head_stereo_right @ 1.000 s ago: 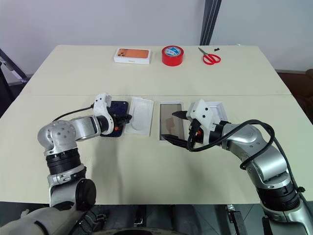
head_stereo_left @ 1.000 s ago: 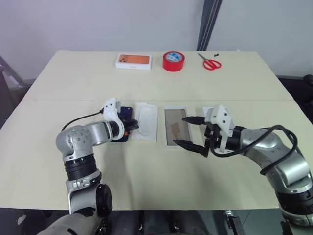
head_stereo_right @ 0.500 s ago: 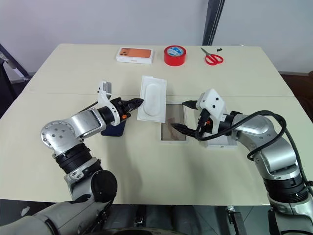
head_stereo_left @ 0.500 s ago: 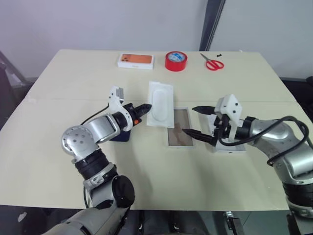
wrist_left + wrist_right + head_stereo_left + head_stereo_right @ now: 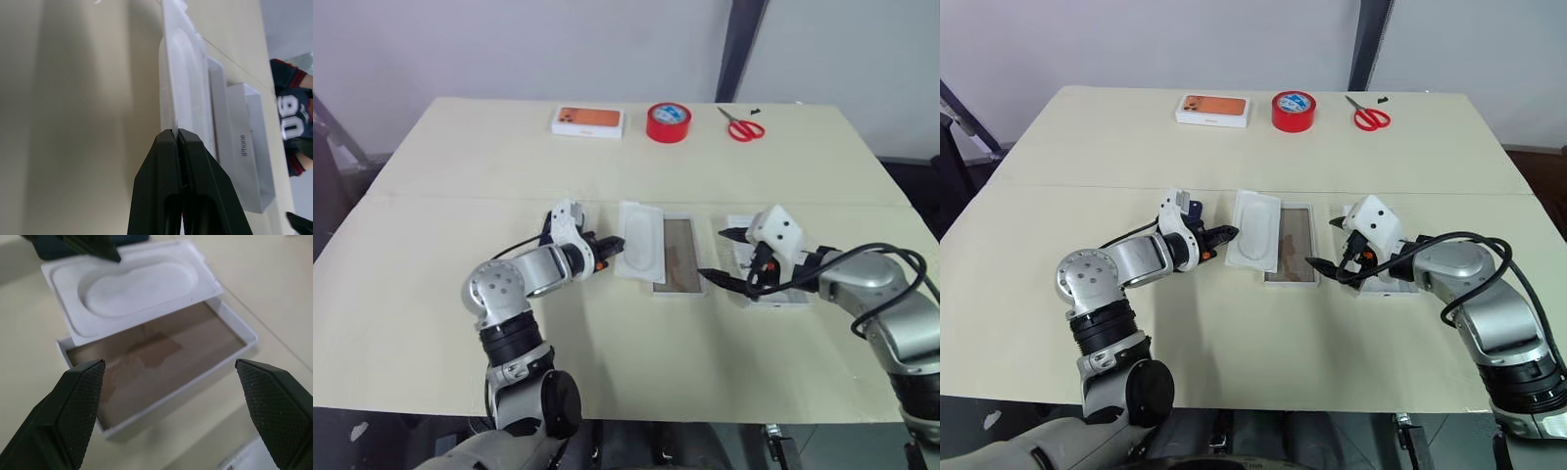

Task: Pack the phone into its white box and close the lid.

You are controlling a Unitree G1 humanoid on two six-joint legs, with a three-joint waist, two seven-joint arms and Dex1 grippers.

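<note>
Left gripper point(image 5: 1226, 234) pinched shut on left edge of white insert point(image 5: 1255, 243), holding it tilted, its right edge overlapping left rim of white box point(image 5: 1294, 277). Right gripper point(image 5: 1333, 247) spread wide, empty, hovering just right of box, above lid point(image 5: 1393, 285). Phone point(image 5: 1197, 209) on table point(image 5: 1253, 157) behind left gripper, mostly hidden. Box interior bare, brownish. Risk: thin edge grip may slip, so insert could drop into box, blocking phone's place; right fingers near rim could nudge box.

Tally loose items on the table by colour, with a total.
White: 4 – insert, white box, lid, box with an orange picture
Red: 2 – tape roll, scissors
Navy: 1 – phone
Black: 1 – small item behind scissors
Total: 8
</note>
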